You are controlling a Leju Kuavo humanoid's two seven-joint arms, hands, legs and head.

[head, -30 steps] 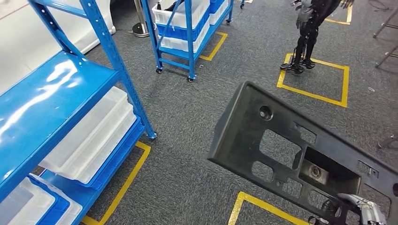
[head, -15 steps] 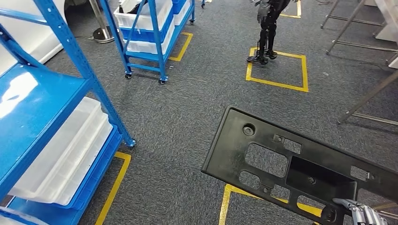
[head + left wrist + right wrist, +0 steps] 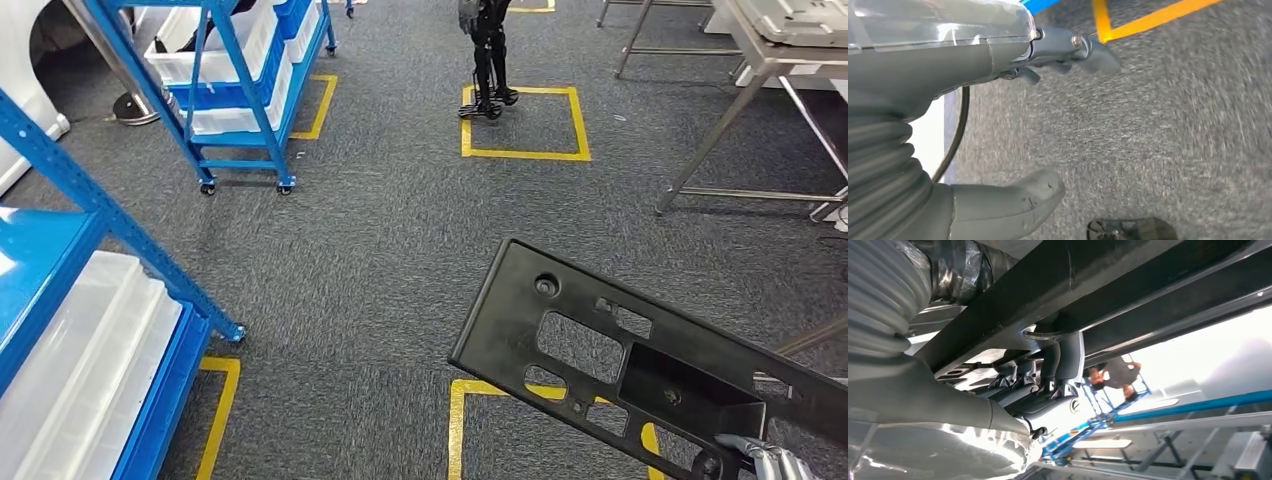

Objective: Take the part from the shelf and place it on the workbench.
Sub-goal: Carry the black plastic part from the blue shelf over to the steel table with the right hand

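- black part [image 3: 640,365]: a flat plastic panel with rectangular cut-outs and one round hole near its far corner. it is held in the air over the grey carpet [image 3: 400,250], tilted, with its far end up and to the left in the head view and its near end running off the lower right corner.
- right hand [image 3: 765,460]: seen at the bottom right of the head view, silver fingers wrapped on the near edge of the part. the right wrist view shows dark fingers [image 3: 1068,357] hooked over a rib on the underside of the panel. the hand grips the part.
- left hand [image 3: 1013,125]: in the left wrist view it hangs over the carpet, thumb and fingers spread apart, nothing between them.
- part is off the shelf and not touching any surface.
- blue shelf [image 3: 60,300]: at the left edge of the head view, with clear plastic bins [image 3: 80,370] on its lower level. well apart from the part.
- second blue rack on wheels [image 3: 240,90], far left, carrying white and blue bins.
- metal-legged workbench [image 3: 760,70] at upper right, well apart from the part.
- yellow tape squares [image 3: 520,125] on the carpet; one lies partly under the part. another robot's black legs [image 3: 488,60] stand on the far square.
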